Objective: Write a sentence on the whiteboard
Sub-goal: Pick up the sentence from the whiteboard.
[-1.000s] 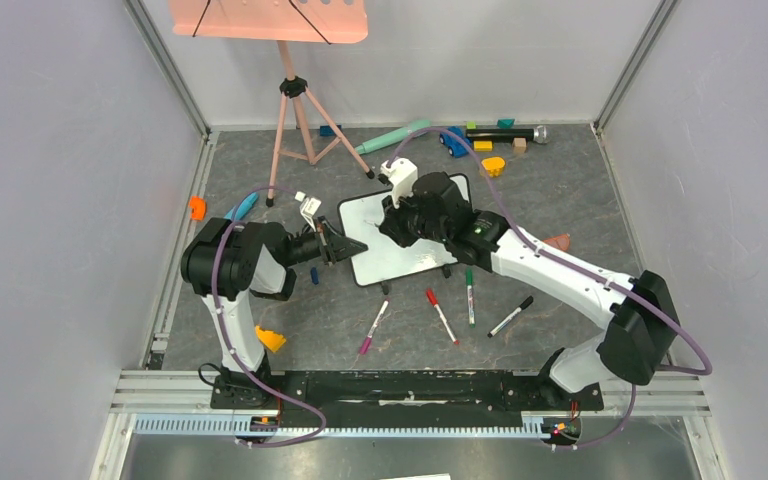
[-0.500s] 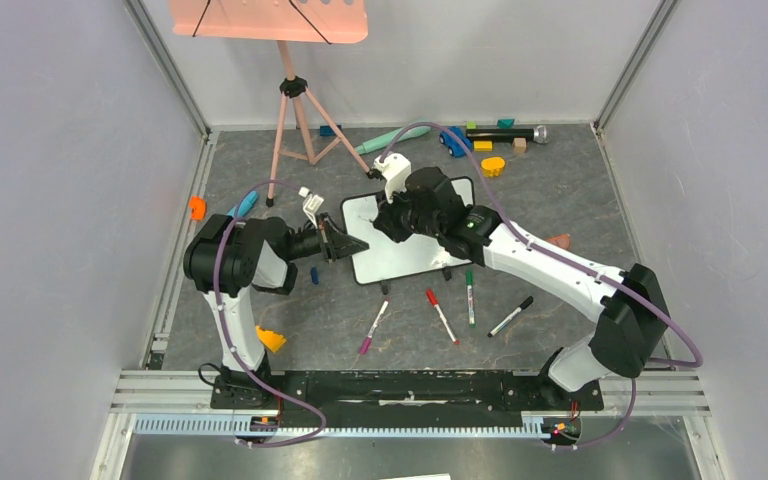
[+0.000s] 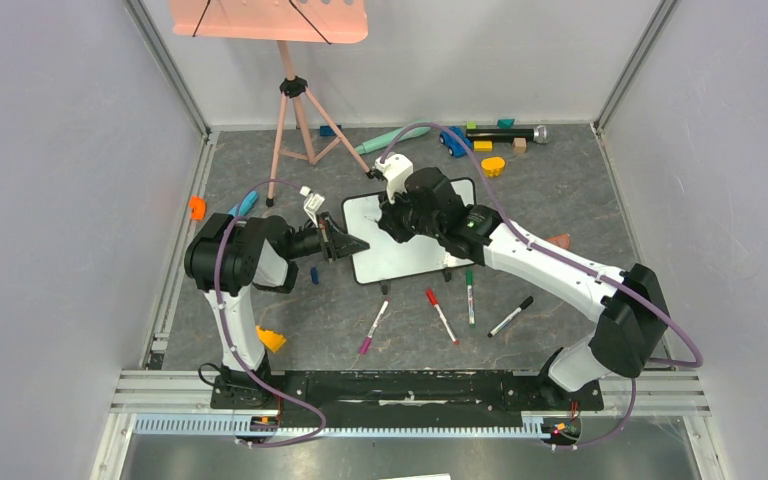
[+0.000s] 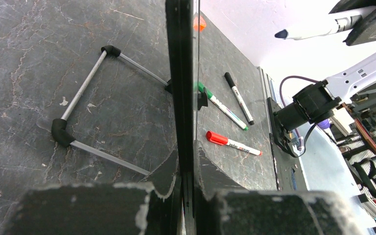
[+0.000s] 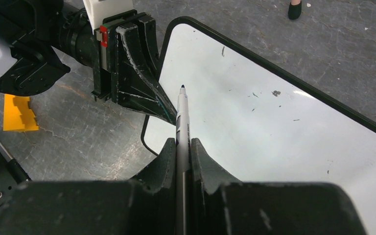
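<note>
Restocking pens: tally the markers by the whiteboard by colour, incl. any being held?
Magenta marker: 1
Red marker: 1
Green marker: 1
Black marker: 1
Blue-tipped marker, in right end effector: 1
Total: 5

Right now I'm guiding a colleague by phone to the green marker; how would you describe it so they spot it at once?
Find the whiteboard mid-table. Four loose markers lie in a row on its near side; the green marker is third from the left. It alone has a green cap, between the red marker and the black marker.
</note>
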Robot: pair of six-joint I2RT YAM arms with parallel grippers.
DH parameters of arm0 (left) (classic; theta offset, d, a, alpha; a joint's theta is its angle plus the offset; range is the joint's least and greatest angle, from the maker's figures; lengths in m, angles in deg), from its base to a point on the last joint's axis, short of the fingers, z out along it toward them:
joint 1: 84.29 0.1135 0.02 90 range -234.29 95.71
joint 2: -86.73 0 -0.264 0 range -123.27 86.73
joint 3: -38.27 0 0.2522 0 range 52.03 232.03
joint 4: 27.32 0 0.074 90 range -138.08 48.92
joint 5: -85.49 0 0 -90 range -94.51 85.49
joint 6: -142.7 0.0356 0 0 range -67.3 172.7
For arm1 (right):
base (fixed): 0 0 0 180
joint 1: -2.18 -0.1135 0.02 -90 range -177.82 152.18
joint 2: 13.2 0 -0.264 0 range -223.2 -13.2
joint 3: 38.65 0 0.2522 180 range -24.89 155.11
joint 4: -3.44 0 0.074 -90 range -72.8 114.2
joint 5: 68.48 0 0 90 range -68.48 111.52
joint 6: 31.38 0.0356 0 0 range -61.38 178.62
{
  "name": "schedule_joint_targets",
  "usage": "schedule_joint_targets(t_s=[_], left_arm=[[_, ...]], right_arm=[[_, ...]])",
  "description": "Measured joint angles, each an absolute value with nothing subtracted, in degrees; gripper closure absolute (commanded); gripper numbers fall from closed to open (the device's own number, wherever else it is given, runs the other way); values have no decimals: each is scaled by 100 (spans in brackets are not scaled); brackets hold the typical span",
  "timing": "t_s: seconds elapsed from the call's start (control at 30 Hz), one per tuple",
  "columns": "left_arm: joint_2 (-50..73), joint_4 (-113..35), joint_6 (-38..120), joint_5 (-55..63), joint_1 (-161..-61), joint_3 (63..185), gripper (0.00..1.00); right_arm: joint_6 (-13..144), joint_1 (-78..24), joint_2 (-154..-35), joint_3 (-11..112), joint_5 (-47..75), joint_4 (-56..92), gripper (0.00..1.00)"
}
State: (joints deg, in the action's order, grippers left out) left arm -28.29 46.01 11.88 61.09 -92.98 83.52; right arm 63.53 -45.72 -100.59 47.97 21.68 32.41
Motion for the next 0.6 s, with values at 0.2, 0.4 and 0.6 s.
schedule_joint_targets(t_s=[0.2, 0.4, 0.6], left_arm=[[-2829, 4606, 1190, 6072, -9305, 8323, 98], [-2829, 4606, 1190, 6068, -9305, 8319, 98], [-2829, 4606, 1190, 6070, -9305, 8319, 98]], right_arm=[[6371, -4572, -10083, 4876, 2199, 3278, 100], [6379, -4572, -10125, 5002, 2203, 3276, 100], [6438, -4572, -10129, 5002, 2245, 3389, 100]])
